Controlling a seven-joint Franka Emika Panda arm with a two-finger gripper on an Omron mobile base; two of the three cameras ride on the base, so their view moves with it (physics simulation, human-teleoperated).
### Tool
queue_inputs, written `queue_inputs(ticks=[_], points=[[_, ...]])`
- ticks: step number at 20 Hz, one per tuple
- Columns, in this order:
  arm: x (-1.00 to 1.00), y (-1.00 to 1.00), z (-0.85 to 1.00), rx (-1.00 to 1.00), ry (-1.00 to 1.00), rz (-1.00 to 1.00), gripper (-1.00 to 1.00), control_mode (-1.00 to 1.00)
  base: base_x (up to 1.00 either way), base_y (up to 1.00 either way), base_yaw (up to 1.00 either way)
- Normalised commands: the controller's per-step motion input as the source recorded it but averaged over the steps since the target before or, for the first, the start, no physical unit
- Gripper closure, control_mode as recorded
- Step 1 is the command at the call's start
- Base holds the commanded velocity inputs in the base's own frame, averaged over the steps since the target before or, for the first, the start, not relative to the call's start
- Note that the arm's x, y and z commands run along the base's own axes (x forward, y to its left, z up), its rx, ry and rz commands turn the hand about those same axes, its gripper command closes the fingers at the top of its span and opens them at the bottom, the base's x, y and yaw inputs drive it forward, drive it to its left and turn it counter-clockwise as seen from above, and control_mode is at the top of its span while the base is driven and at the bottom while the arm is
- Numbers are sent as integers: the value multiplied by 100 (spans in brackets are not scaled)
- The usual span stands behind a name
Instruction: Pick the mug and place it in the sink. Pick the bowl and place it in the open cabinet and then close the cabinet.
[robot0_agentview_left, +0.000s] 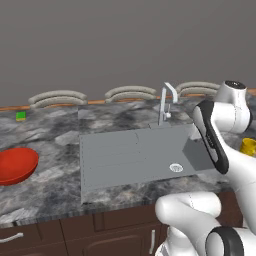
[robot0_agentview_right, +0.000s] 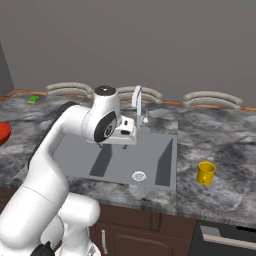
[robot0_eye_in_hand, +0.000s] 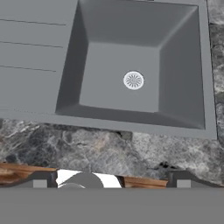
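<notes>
The flat grey rectangular sink (robot0_eye_in_hand: 118, 74) basin lies open from above; the silver curved faucet (robot0_agentview_right: 138, 105) rises at its back edge, the small yellow mug (robot0_agentview_right: 205, 172) stands apart on the counter

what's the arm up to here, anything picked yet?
Nothing picked yet. The gripper hangs over the sink, fingertips wide apart and holding nothing. The yellow mug stands on the counter right of the sink, and the red bowl sits on the counter to the left. The sink basin holds nothing beyond its drain. The faucet stands behind it.
</notes>
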Motion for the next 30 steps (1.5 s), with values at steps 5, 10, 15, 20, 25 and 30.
queue_inputs(ticks=[5,10,15,20,25,30], points=[[0,-58,-23,0,4,0,-100,-100,0,0,0],[0,-54,-21,0,4,-4,-100,-100,0,0,0],[0,-51,-19,0,3,-9,-100,-100,0,0,0],[0,-45,-14,0,2,-14,-100,-100,0,0,0],[0,-49,-10,0,5,-18,-100,-100,0,0,0],[-7,-44,-5,0,1,-14,-100,-100,0,0,0]])
